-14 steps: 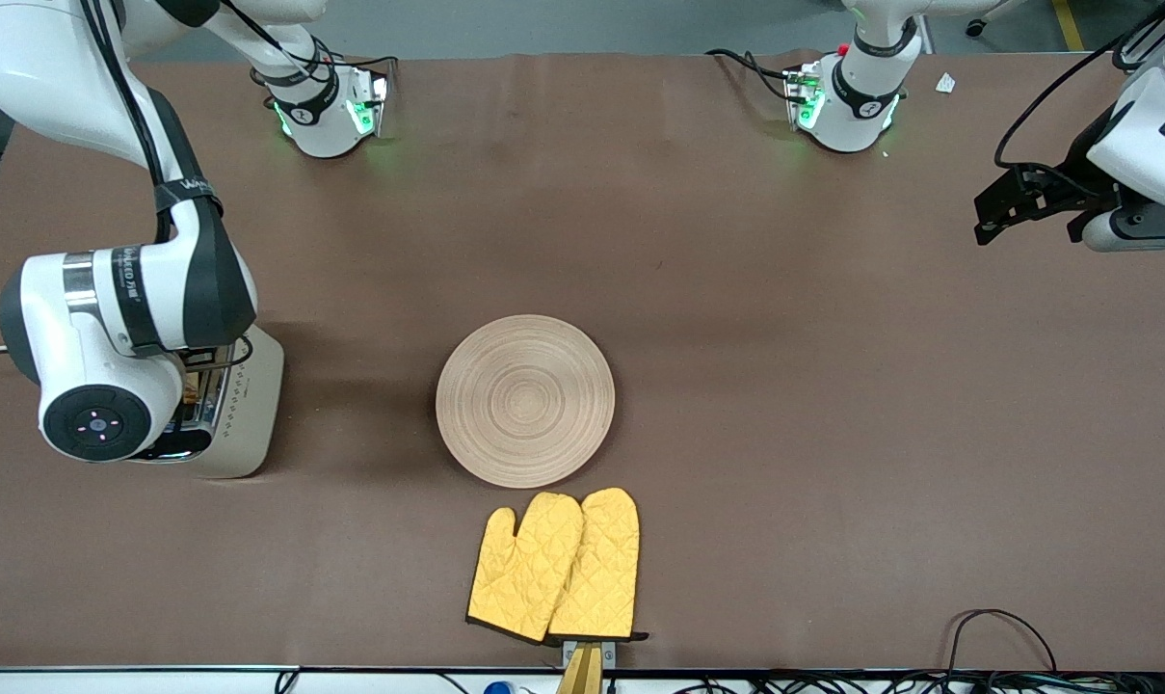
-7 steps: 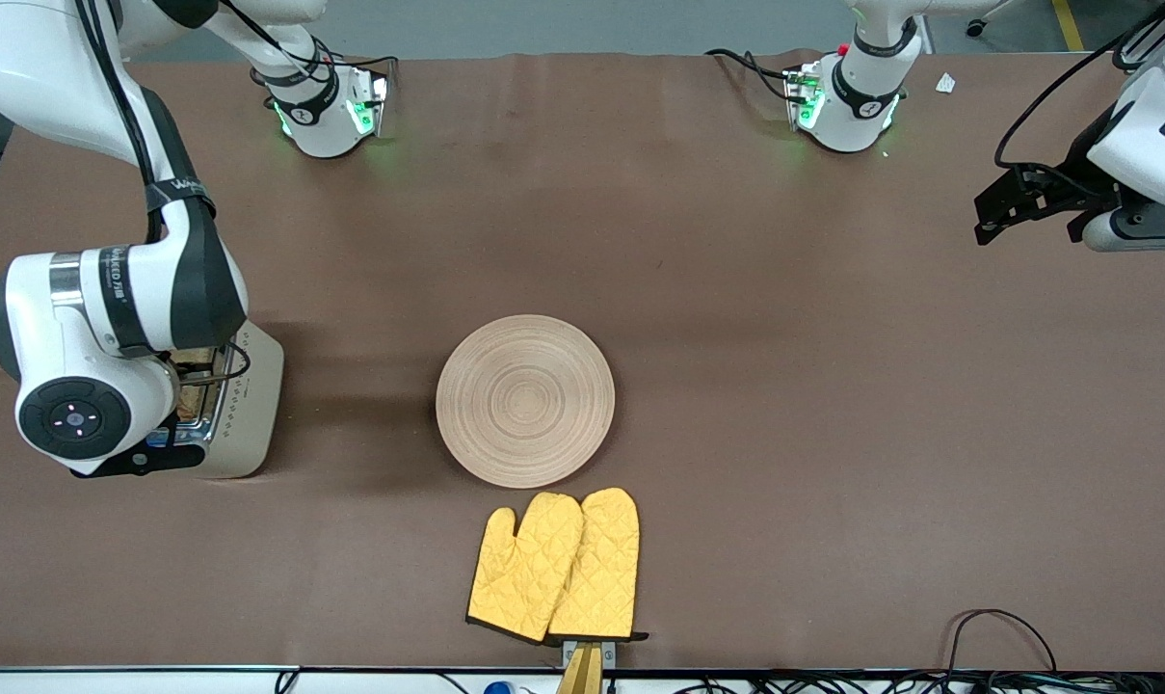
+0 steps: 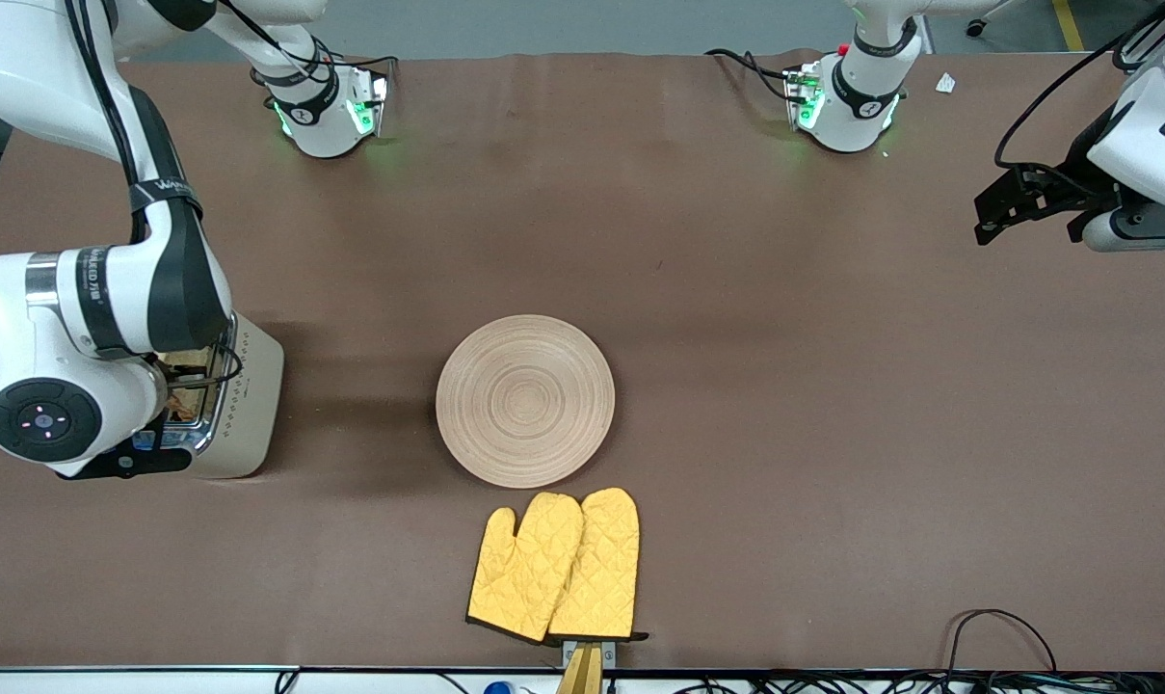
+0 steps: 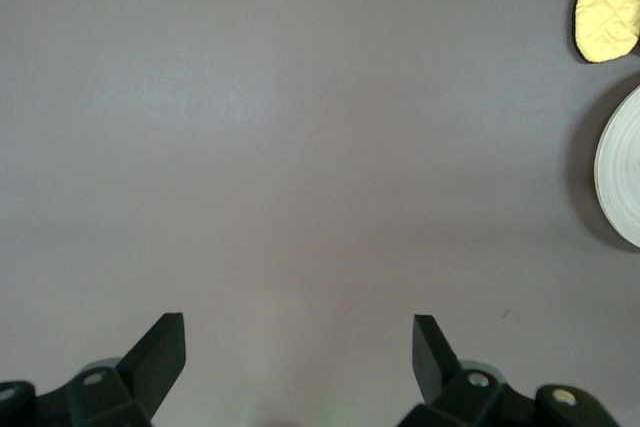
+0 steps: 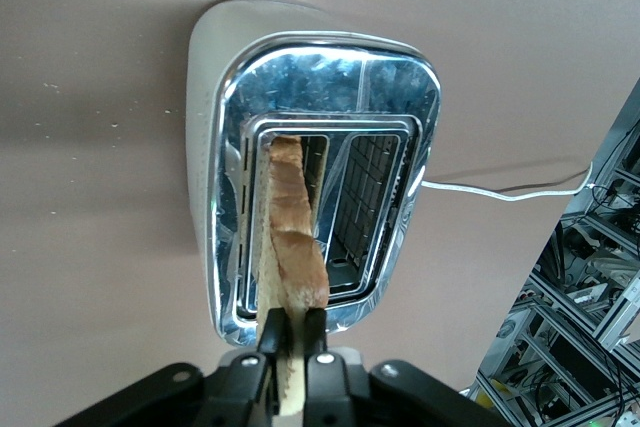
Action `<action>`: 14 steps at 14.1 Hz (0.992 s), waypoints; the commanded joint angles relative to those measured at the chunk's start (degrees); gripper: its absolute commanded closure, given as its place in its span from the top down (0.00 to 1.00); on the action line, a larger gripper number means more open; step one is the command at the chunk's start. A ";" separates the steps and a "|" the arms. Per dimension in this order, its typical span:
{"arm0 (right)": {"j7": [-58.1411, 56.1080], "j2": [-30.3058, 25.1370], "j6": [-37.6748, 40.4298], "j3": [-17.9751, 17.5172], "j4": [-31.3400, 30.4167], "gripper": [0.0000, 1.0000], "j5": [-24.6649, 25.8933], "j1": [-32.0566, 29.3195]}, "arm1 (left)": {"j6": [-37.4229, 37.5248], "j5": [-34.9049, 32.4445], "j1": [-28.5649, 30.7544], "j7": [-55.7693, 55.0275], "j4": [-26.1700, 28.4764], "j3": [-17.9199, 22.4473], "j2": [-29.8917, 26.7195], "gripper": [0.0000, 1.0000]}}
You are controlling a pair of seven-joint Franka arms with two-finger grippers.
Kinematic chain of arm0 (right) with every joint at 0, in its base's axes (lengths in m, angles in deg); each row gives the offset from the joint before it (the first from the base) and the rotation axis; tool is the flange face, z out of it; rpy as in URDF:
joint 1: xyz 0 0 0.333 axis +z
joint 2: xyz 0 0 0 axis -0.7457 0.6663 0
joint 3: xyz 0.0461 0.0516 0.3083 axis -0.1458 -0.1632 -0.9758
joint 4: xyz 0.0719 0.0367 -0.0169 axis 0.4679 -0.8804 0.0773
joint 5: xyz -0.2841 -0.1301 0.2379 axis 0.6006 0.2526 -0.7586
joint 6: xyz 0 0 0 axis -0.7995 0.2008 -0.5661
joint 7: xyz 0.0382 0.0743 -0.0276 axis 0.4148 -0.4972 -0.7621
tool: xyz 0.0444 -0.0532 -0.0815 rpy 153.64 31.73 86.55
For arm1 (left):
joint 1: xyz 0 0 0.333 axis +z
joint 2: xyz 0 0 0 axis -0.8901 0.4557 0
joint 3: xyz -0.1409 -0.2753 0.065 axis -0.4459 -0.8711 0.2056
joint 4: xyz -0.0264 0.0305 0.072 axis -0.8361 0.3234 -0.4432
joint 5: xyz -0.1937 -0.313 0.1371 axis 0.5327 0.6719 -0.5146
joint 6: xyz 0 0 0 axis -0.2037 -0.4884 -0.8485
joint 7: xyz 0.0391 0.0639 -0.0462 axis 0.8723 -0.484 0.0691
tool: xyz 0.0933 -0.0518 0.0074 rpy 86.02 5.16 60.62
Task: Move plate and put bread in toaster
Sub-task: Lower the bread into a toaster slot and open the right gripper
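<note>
The plate sits mid-frame in the front view, seemingly already placed; at the left edge, the right gripper pinches the bread, half lowered into 1 toaster slot; release remains; the left gripper waits wide open, empty, at the upper right.

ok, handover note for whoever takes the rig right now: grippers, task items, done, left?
Right gripper: over the toaster at the right arm's end of the table, fingers pinching the bread, which stands on edge partway into one slot.
Left gripper: open, holding nothing, waiting above bare table at the left arm's end.
Plate: mid-table, bare, with yellow oven mitts nearer the front camera.
Done: bread lifted off the plate and started into the slot.
Left: release the bread, let it drop fully in, retract the arm.
</note>
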 commanded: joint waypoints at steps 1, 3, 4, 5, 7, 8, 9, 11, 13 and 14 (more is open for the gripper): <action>-0.45 -0.21 -0.17 0.15 0.14 0.79 -1.54 -0.73 | 0.13 0.49 0.04 0.85 -0.41 0.20 -0.04 1.00; -0.45 -0.21 -0.17 0.15 0.14 0.94 -1.54 -0.73 | 0.13 0.58 0.04 0.94 -0.40 0.20 -0.04 1.00; -0.45 -0.30 -0.17 0.06 0.14 1.00 -1.63 -0.73 | 0.13 0.58 0.04 0.94 -0.41 0.20 -0.04 1.00; -0.45 -0.30 -0.17 0.06 0.14 1.00 -1.63 -0.82 | 0.13 0.58 0.04 0.85 -0.41 0.20 -0.04 1.00; -0.62 -0.91 -2.78 -0.02 0.05 1.00 -4.68 -2.04 | 0.05 0.49 0.04 0.85 -0.41 0.20 -0.04 1.00; -0.80 -2.40 -5.07 0.06 -0.99 1.00 -10.01 -3.96 | -0.04 0.49 0.04 0.85 -0.41 0.20 -0.04 1.00; -0.89 -4.50 -6.48 0.67 -2.83 1.00 -14.76 -5.55 | 0.05 0.49 0.04 0.85 -0.49 0.20 -0.04 1.00; -0.98 -9.68 -11.05 4.52 -8.10 1.00 -20.33 -5.65 | 0.05 0.40 0.04 0.94 -0.49 0.20 -0.04 1.00; -3.25 -15.48 -15.09 6.81 -14.16 1.00 -23.50 -4.69 | 0.05 0.49 0.04 1.03 -0.49 0.20 -0.12 1.00; -5.26 -18.29 -17.20 9.96 -17.15 1.00 -24.47 -2.68 | 0.05 0.49 0.04 1.03 -0.49 0.20 -0.21 1.00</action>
